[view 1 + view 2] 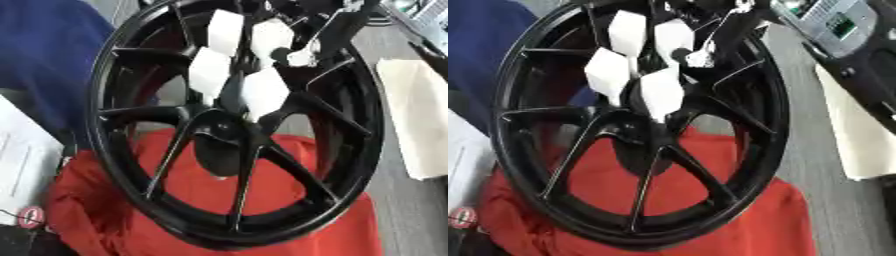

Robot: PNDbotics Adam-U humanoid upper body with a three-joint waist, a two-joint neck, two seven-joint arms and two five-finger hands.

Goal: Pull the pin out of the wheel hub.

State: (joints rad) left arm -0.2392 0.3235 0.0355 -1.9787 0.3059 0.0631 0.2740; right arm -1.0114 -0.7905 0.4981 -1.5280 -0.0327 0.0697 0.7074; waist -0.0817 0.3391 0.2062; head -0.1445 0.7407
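Black wheel hub (pixel 236 130) lying flat, fills centre frame, resting on red cloth (pixel 289 220) at bottom. Four white pins (pixel 262 92) clustered round hub centre, upper middle. Right hand (pixel 302 56) in from upper right, at pins; finger state: cannot tell.

A grey surface (pixel 411 210) runs down the right side, evenly lit; on it lies a pale cream cloth (pixel 418 120), reaching the right edge; a red cloth (pixel 341 230) covers the lower middle; a blue fabric (pixel 44 55) fills the upper left; below it, at the left edge, white sheets (pixel 22 165); a grey device with a green panel (pixel 833 22) sits at the upper right.
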